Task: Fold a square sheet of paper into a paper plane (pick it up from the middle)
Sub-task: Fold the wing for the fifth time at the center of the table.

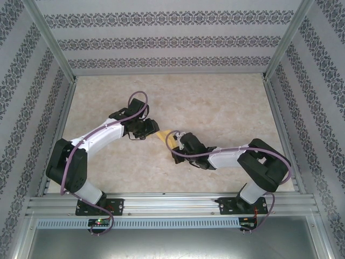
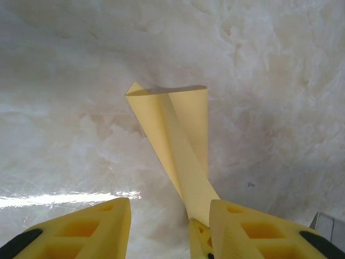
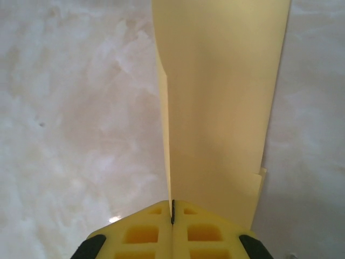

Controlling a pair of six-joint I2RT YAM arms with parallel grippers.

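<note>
The square sheet of paper is folded into a slim yellow paper plane (image 1: 163, 136) and rests on the middle of the table between both grippers. My right gripper (image 3: 172, 213) is shut on its edge, and the folded paper (image 3: 221, 108) lies on the table beyond the jaws. In the left wrist view the plane (image 2: 178, 135) widens away from me, with a centre crease. My left gripper (image 2: 170, 226) is partly open, with its fingers (image 2: 91, 232) apart. The plane's narrow end lies at the jaws of my right gripper. The left gripper (image 1: 151, 128) and right gripper (image 1: 178, 141) nearly meet.
The beige marbled table top (image 1: 226, 108) is walled by patterned panels on three sides. Aluminium posts stand at the far corners. A metal rail (image 1: 172, 205) carrying the two arm bases runs along the near edge.
</note>
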